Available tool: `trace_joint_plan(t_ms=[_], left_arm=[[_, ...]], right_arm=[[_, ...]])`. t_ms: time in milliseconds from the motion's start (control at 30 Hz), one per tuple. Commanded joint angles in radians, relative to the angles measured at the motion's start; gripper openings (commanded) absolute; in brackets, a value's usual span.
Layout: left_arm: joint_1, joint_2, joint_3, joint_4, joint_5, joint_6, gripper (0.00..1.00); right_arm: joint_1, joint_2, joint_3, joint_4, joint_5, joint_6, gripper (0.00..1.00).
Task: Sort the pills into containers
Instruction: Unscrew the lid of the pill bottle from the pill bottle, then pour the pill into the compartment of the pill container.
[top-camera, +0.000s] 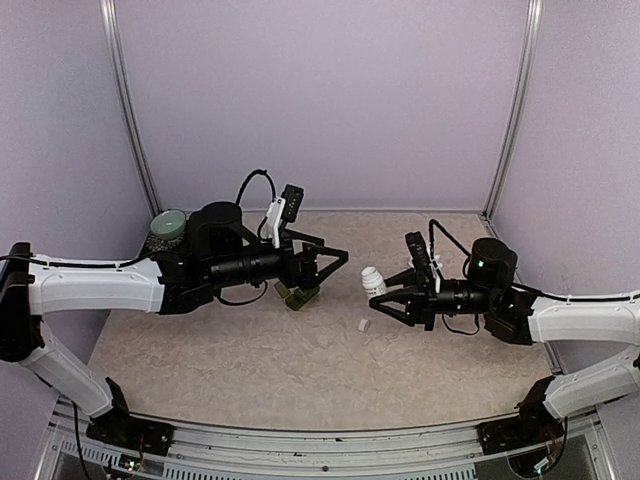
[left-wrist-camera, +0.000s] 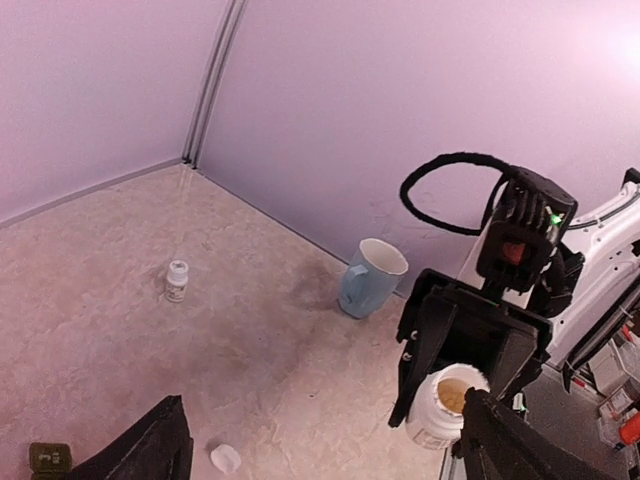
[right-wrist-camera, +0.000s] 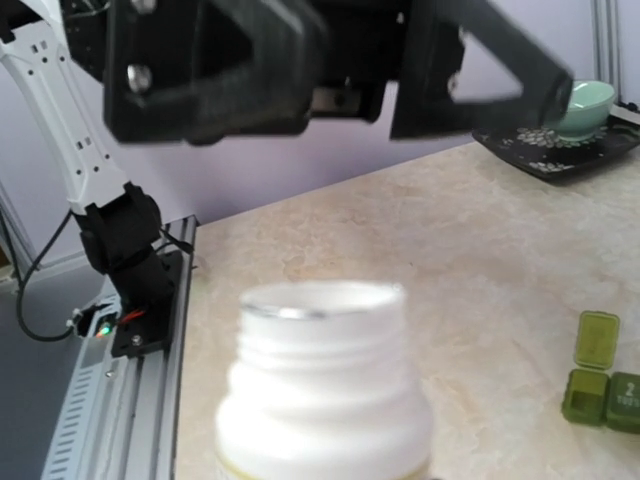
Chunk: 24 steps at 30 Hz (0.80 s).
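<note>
no writing can be read: the label on the small white bottle (left-wrist-camera: 177, 281) standing far out on the table (top-camera: 250, 370) is too small, and the raised mark on one lid of the containers (right-wrist-camera: 588, 395) is blurred.

the containers are a dark green strip of square plastic compartments lying flat on the table. in the right wrist view one lid is open and the green looks slightly translucent. from above, the strip sits just beside the base of the left claw's fingers, on the side towards the near edge, and the lower finger partly overlaps it. whether they touch cannot be told. the left claw's black fingers are spread wide with nothing between them.

the right claw (top-camera: 380, 295) is pressed against both sides of the round body of a white plastic pill bottle (left-wrist-camera: 435, 420). the bottle's threaded neck is uncapped, and tan pills (left-wrist-camera: 455, 395) show inside. bottle and right claw are apart from the strip, to its right in the top view. a small white cap (top-camera: 364, 325) lies on the table near the right claw.

a glossy pale blue mug (left-wrist-camera: 370, 277) with a handle stands near the wall. a pale green bowl (top-camera: 168, 228) rests on a dark tray (right-wrist-camera: 560, 150) beside the left arm. the tabletop is beige with a matte, marbled pattern, and the walls (top-camera: 320, 100) are plain lilac.
</note>
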Motion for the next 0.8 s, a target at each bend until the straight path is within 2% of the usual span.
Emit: trace_joint_plan(t_ms=[0, 67, 400, 767], left_arm=[[0.011, -0.039, -0.057, -0.009, -0.144, -0.015, 0.96], [0.021, -0.051, -0.074, -0.018, -0.179, -0.035, 0.99], [0.077, -0.094, -0.147, -0.067, -0.275, -0.091, 0.99], [0.127, -0.125, -0.23, -0.077, -0.317, -0.139, 0.99]], right_arm=[[-0.004, -0.017, -0.011, -0.019, 0.05, -0.047, 0.01], [-0.004, -0.01, -0.009, -0.016, 0.078, -0.063, 0.01], [-0.004, 0.112, 0.053, -0.017, 0.197, -0.126, 0.0], [-0.004, 0.346, 0.223, -0.067, 0.213, -0.19, 0.0]])
